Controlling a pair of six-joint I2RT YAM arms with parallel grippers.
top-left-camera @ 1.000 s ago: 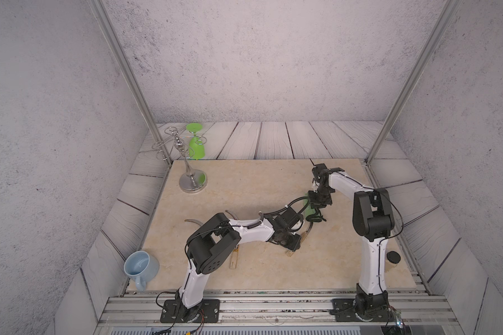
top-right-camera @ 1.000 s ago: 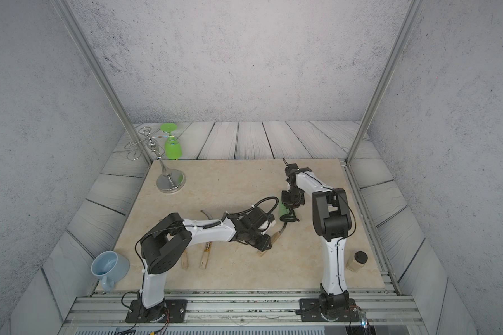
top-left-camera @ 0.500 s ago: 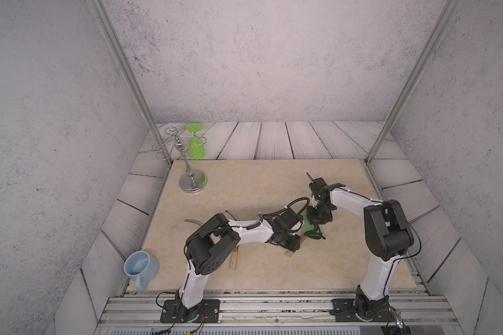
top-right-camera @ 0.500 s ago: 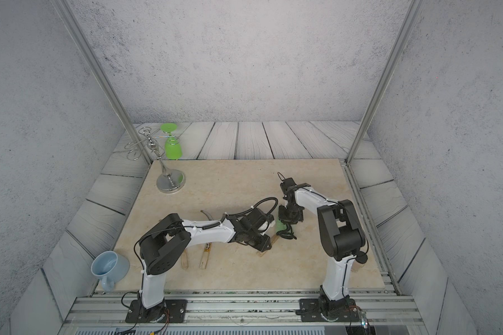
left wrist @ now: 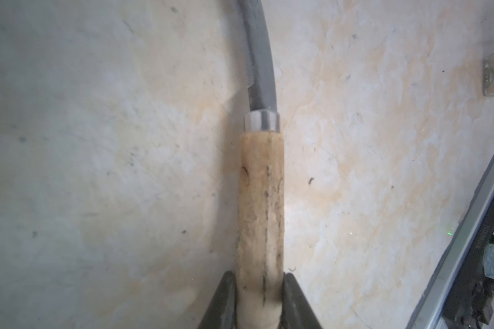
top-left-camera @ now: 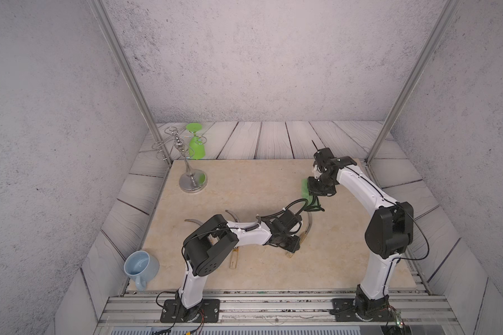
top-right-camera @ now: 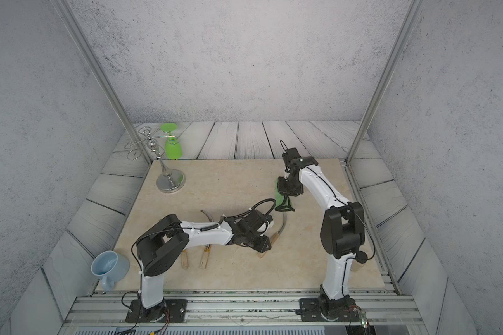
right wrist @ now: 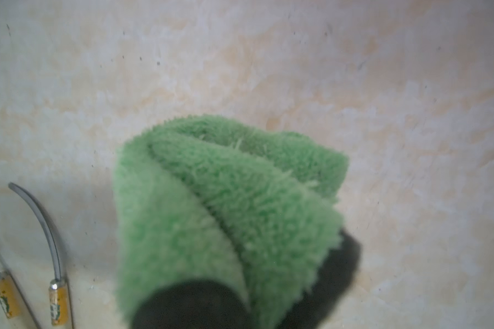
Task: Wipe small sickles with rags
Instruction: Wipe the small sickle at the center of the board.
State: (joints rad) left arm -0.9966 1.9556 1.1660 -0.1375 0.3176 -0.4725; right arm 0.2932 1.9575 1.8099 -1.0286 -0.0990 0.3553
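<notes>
My left gripper (left wrist: 259, 287) is shut on the pale wooden handle (left wrist: 260, 213) of a small sickle, low over the mat. Its grey blade (top-left-camera: 310, 224) curves away towards the right arm. My right gripper (right wrist: 248, 302) is shut on the folded green rag (right wrist: 226, 199), held just beyond the blade's tip. Two more sickles with orange-banded handles (right wrist: 59, 302) (right wrist: 6, 296) lie on the mat behind the left arm (top-right-camera: 205, 255).
A metal glass rack (top-left-camera: 192, 181) stands at the mat's far left corner, with a green upside-down glass (top-left-camera: 196, 146) hanging on it. A pale blue mug (top-left-camera: 141, 265) stands on the mat's near left corner. A small dark-capped jar (top-right-camera: 361, 255) sits behind the right arm.
The right gripper carried the rag along the blade towards the left gripper, then back out past the tip and a little higher. The left arm has kept still with the sickle.
</notes>
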